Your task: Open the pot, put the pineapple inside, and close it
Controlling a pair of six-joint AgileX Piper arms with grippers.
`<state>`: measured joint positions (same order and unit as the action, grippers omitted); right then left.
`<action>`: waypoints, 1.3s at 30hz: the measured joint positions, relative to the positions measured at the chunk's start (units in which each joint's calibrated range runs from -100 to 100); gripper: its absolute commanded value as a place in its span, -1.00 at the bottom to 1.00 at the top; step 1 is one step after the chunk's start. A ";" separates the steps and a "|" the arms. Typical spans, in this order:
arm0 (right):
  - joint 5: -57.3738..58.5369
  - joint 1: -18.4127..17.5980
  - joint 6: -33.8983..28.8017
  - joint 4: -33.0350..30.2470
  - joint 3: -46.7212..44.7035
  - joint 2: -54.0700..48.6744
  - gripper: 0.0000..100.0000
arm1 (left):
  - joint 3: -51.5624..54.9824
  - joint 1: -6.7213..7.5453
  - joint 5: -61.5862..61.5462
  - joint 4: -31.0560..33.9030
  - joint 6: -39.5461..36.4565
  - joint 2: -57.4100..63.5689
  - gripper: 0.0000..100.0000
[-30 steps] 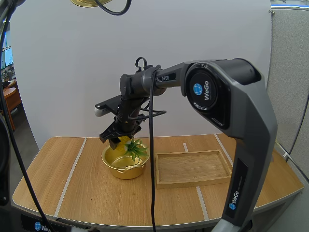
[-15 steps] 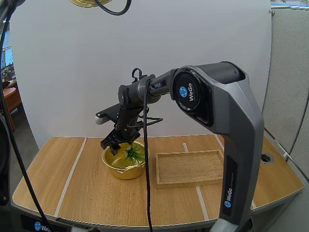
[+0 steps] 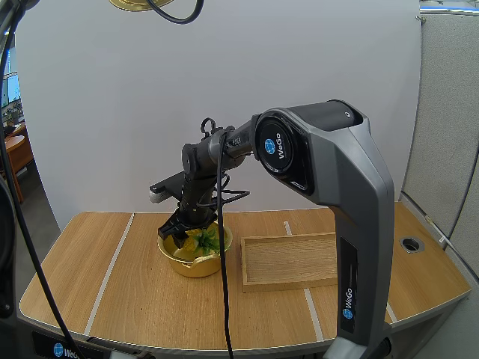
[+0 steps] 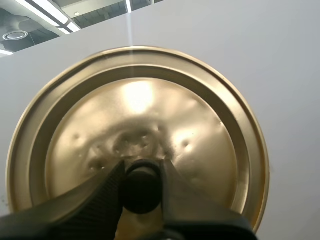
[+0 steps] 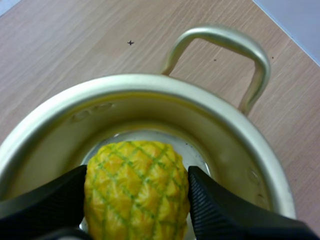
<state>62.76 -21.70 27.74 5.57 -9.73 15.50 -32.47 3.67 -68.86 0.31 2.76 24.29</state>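
Note:
A gold pot (image 3: 193,263) stands lidless on the wooden table. My right gripper (image 3: 185,235) reaches down into it, shut on a yellow pineapple (image 5: 136,192) with a green crown (image 3: 208,239). The pineapple sits low inside the pot (image 5: 165,102), just above the shiny bottom, pinched at both sides by the black fingers (image 5: 210,210). The gold lid (image 4: 137,135) hangs high above the table, seen at the upper edge in the high view as the lid (image 3: 138,4). My left gripper (image 4: 141,187) is shut on the lid's black knob (image 4: 142,182).
A wooden tray (image 3: 299,259) lies right of the pot. Pale stripes run across the table (image 3: 90,277). The right arm (image 3: 329,187) arches over the tray and the table's right half.
My right gripper has come down with the pineapple, from above the pot's rim to inside the pot. The lid stays held high.

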 measured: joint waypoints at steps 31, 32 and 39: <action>0.05 0.00 -0.22 -0.35 1.57 2.18 1.00 | 0.00 0.00 0.00 0.00 0.00 0.00 -1.00; 0.51 0.00 -0.22 -0.35 1.57 1.94 1.00 | 0.00 0.00 0.00 0.00 0.00 0.00 -1.00; 1.77 0.00 -0.40 -0.35 1.57 -1.20 1.00 | 0.00 0.00 0.00 0.00 0.00 0.00 -1.00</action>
<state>64.52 -21.70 27.34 5.22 -8.16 14.30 -32.47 3.67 -68.86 0.31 2.76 24.29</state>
